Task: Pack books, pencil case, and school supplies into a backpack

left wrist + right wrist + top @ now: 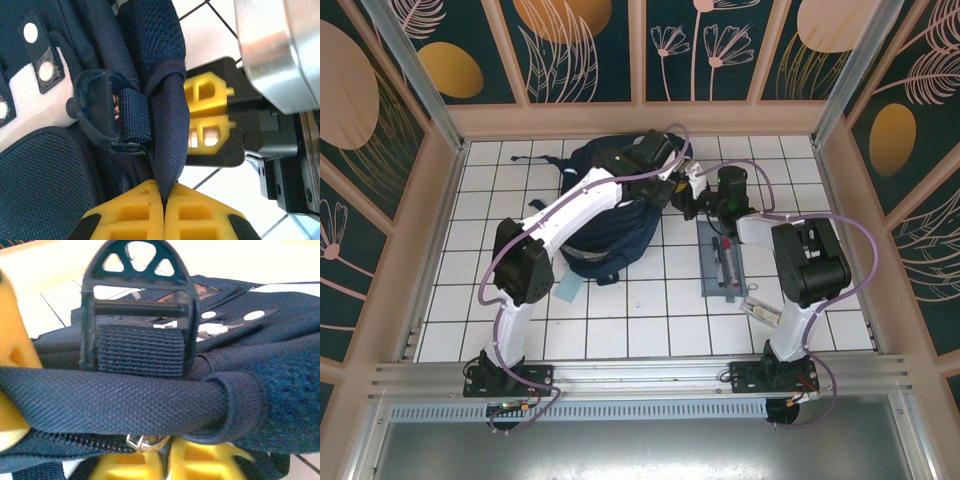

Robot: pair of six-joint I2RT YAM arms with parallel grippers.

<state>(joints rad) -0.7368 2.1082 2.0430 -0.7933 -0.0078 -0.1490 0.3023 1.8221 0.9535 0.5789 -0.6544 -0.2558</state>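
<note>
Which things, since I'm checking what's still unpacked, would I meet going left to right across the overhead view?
backpack → pencil case → whitish oblong piece

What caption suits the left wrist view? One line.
Left hand pinches the backpack's navy strap while the right hand sits shut beside it.

White arm links (582,200), black joints (520,262), purple looping cables (492,300), yellow ribbed fingers (130,215).

Left arm (570,212), right arm (807,262): extended forward, wrists converging. Left end effector (164,202): clamped on backpack (169,125) strap. Right end effector (166,463): fingers together.
</note>
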